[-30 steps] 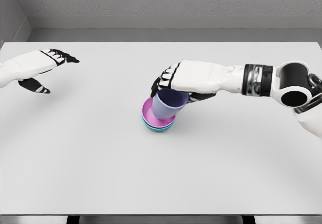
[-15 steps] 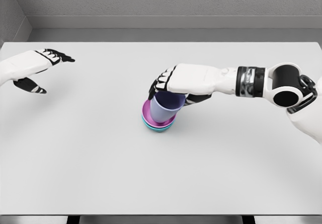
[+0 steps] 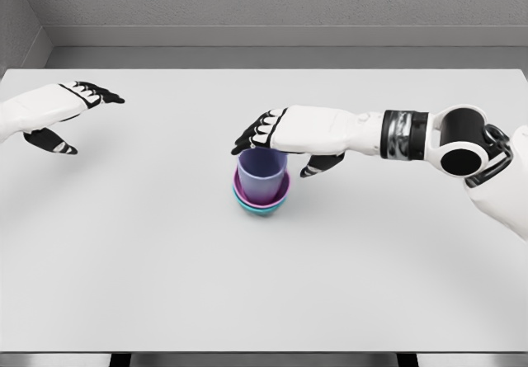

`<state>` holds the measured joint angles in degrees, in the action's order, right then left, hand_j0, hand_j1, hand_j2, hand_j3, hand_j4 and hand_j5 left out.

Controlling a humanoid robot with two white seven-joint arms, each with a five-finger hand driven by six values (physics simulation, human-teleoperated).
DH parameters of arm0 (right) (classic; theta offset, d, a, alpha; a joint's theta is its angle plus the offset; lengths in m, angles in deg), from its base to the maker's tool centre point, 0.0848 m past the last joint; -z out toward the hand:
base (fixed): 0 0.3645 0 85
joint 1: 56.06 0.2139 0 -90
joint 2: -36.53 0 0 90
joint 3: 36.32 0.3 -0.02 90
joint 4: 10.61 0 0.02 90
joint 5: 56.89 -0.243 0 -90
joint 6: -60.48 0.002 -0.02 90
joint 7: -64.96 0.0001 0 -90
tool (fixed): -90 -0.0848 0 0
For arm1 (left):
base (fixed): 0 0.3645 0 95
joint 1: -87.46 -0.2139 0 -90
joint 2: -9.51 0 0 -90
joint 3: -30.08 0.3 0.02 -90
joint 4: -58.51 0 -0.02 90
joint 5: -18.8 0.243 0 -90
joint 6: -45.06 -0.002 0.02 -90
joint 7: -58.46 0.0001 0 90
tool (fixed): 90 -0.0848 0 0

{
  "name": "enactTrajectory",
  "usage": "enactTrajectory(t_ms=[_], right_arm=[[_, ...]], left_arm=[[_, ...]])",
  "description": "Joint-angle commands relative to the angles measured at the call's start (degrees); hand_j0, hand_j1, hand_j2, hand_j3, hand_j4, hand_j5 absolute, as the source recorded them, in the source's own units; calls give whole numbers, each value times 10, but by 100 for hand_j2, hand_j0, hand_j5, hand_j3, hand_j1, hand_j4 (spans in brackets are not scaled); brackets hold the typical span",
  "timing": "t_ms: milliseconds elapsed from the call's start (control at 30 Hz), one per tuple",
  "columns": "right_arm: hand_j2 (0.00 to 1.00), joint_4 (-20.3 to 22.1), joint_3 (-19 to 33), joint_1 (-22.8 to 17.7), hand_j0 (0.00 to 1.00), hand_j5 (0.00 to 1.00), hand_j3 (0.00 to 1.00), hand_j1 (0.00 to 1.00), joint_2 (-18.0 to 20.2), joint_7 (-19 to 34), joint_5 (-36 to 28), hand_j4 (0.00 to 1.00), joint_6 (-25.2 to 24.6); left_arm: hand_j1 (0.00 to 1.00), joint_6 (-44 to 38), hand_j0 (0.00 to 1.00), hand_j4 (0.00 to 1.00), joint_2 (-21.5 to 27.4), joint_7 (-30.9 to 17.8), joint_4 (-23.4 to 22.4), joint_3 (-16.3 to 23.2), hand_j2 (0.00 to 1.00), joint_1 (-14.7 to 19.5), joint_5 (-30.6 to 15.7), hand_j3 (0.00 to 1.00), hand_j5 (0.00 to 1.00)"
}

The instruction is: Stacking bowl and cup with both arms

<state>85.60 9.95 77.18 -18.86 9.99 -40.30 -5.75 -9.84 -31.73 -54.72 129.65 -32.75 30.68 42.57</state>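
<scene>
The lavender cup [image 3: 261, 176] stands upright inside the pink bowl [image 3: 282, 192], which nests in a teal bowl [image 3: 262, 210] mid-surface [image 3: 165, 260]. The right hand [image 3: 285, 136] hovers just above the cup's rim, fingers spread and holding nothing. Far left, the left hand [image 3: 58, 110] hangs with fingers relaxed over the surface.

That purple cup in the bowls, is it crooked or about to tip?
Nothing stands out. The purple cup stands upright inside the stacked bowls. The right hand hovers just above its rim, fingers spread.
</scene>
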Motion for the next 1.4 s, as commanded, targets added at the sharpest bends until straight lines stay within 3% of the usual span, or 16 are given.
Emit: enactTrajectory(t_ms=[0,400,433,533,600,733,1033,1367], right_arm=[[99,0,-1,1,99,99,99,99,0,0,-2,99,-3],[100,20,15,22,100,100,100,100,12,0,-5,100,4],[100,36,43,20,100,100,100,100,22,0,-5,100,5],[100,40,116,-3,100,100,100,100,96,0,-11,100,68],[100,39,164,-41,100,100,100,100,113,0,-13,100,99],[100,27,189,-68,100,100,100,100,116,0,-13,100,112],[100,-39,200,-95,100,100,100,100,125,0,-14,100,112],[100,-38,208,-101,100,100,100,100,128,0,-14,100,112]], left_arm=[[100,-1,100,100,-2,-2,0,0,100,0,-3,100,100],[100,-1,100,100,-1,-2,-5,1,100,1,0,100,100],[100,-1,100,100,-1,-2,-4,1,100,1,0,100,100],[100,-1,100,100,-2,-2,-4,2,100,1,1,100,100],[100,-1,100,100,-2,-2,-4,2,100,1,1,100,100],[100,-1,100,100,-2,-2,-4,3,100,1,1,100,100],[100,-1,100,100,-2,-2,-3,3,100,1,1,100,100],[100,-1,100,100,-2,-2,-3,3,100,1,1,100,100]])
